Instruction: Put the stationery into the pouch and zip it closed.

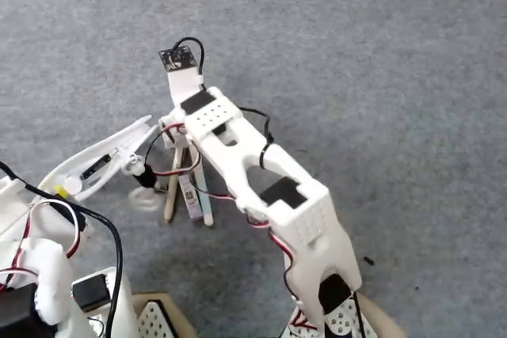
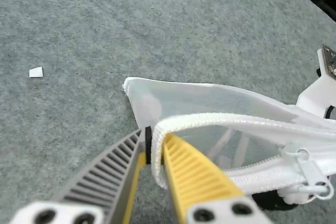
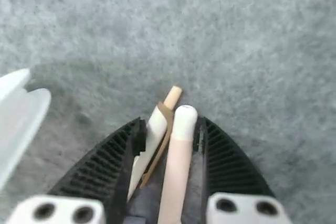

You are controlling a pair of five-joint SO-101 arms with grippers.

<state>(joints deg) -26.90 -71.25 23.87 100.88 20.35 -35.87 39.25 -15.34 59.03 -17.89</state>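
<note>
Stationery (image 3: 177,153) sits clamped in my right gripper (image 3: 167,129); my left gripper (image 2: 153,145) pinches the pouch (image 2: 210,100) by its zipper edge.

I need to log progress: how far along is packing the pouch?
Done: the left gripper is shut on the rim of the pouch, whose zipper is open. In hand: the right gripper is shut on a bundle of pens, beside the pouch and outside it. Left: putting the bundle in and zipping the pouch closed.
</note>
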